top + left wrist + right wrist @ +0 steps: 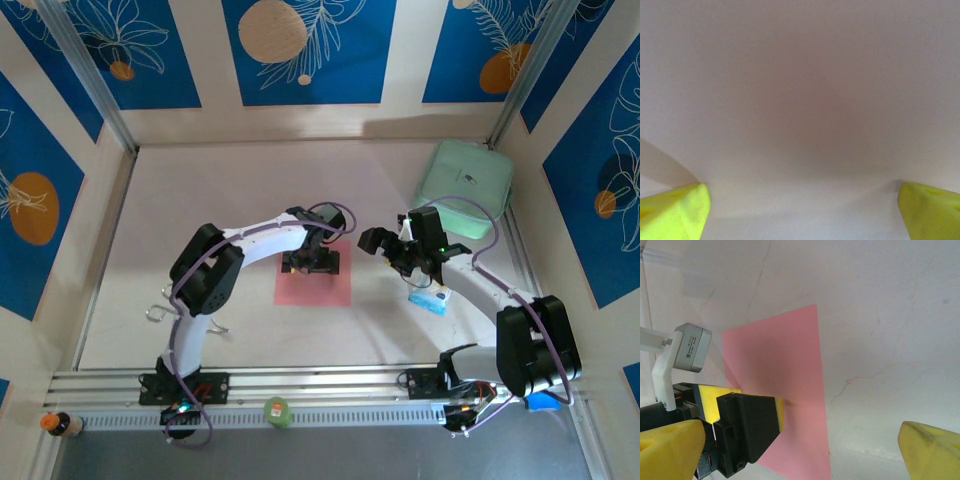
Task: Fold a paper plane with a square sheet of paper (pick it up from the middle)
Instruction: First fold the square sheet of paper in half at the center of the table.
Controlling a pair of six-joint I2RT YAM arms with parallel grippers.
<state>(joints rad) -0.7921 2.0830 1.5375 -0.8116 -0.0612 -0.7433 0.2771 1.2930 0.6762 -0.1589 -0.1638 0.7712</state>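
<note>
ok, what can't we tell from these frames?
- Top view: left gripper covers the middle of the square sheet of paper; contact unclear.
- Left wrist view: surface under the fingers blurred, too close; paper edges unreadable.
- Right wrist view: left gripper hides the sheet's lower left; frame edge cuts its bottom.
- Top view: blue-and-white packet partly under right arm; print too small.

Bright, uneven light falls on your thin pink-red square paper sheet [316,291], crisp from the right wrist. Your left wrist picture is a blurred pinkish haze, softly shadowed.
</note>
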